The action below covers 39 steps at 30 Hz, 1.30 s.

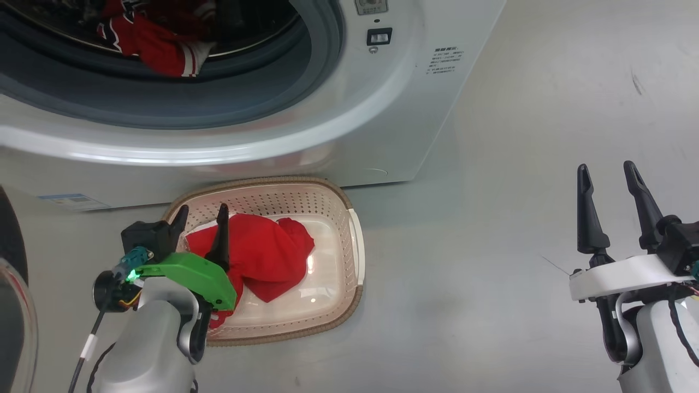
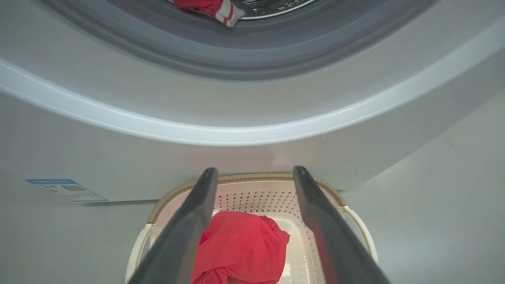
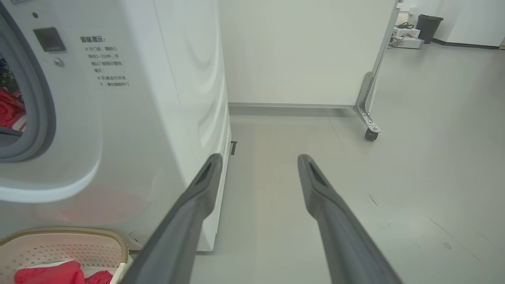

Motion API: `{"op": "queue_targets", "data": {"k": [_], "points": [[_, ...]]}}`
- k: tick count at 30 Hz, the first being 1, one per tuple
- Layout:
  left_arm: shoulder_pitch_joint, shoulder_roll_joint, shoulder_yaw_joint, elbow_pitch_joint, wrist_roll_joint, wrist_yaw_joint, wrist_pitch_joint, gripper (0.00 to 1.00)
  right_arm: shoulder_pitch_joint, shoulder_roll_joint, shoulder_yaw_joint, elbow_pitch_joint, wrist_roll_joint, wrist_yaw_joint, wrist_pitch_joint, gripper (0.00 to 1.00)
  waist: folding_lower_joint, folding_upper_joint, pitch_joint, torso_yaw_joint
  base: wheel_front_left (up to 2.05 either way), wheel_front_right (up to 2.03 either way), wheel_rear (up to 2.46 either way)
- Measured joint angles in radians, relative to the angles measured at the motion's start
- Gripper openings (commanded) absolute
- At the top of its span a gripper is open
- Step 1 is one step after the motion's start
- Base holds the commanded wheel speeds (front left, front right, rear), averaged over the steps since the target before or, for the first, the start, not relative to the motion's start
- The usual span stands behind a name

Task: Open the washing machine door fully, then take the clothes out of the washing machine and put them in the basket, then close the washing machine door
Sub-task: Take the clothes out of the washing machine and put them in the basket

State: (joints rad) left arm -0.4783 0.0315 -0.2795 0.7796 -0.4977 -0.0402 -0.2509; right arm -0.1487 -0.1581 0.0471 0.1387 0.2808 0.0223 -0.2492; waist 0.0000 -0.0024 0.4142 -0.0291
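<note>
The white washing machine [image 1: 349,125] stands open, and a red jersey [image 1: 158,46] with striped trim lies in its drum. At the far left edge, a part of the washing machine door [image 1: 13,322] shows its glass. On the floor in front sits the cream basket [image 1: 352,229] with a red piece of clothes [image 1: 267,256] in it. My left gripper [image 1: 201,215] hangs open just above the basket's left side, with nothing between its fingers. In the left wrist view, the left gripper [image 2: 255,171] frames the clothes [image 2: 240,248] in the basket [image 2: 244,177]. My right gripper [image 1: 606,169] is open and empty over bare floor at the right.
A blue label [image 1: 71,201] is stuck low on the washer front. Beyond the right gripper [image 3: 259,157], a white panel on a caster [image 3: 371,134] stands behind the machine, with a dark bin [image 3: 429,23] far off. Open grey floor lies to the right.
</note>
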Motion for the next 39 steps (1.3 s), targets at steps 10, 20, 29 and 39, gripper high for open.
{"op": "queue_targets", "data": {"k": [10, 20, 29, 39], "points": [[0.001, 0.013, 0.021, -0.181, 0.078, 0.026, -0.001, 1.0, 0.035, 0.0, 0.002, 0.012, -0.001, 0.0, -0.002, 1.0, 0.0, 0.0, -0.077, 0.033, 0.0, 0.0, 0.0], [0.097, 0.027, 0.021, -0.302, 0.132, 0.055, -0.001, 1.0, 0.081, 0.001, 0.008, 0.02, -0.01, -0.007, -0.002, 1.0, 0.0, 0.0, -0.16, 0.059, 0.0, 0.0, 0.0], [0.204, 0.043, 0.021, -0.378, 0.156, 0.072, -0.001, 1.0, 0.129, 0.011, 0.018, 0.021, -0.011, -0.007, -0.002, 1.0, 0.0, 0.0, -0.237, 0.073, 0.0, 0.0, 0.0], [0.295, 0.052, 0.017, -0.443, 0.164, 0.085, -0.001, 1.0, 0.181, 0.019, 0.025, 0.021, -0.011, -0.016, -0.002, 1.0, 0.0, 0.0, -0.308, 0.076, 0.0, 0.0, 0.0]]}}
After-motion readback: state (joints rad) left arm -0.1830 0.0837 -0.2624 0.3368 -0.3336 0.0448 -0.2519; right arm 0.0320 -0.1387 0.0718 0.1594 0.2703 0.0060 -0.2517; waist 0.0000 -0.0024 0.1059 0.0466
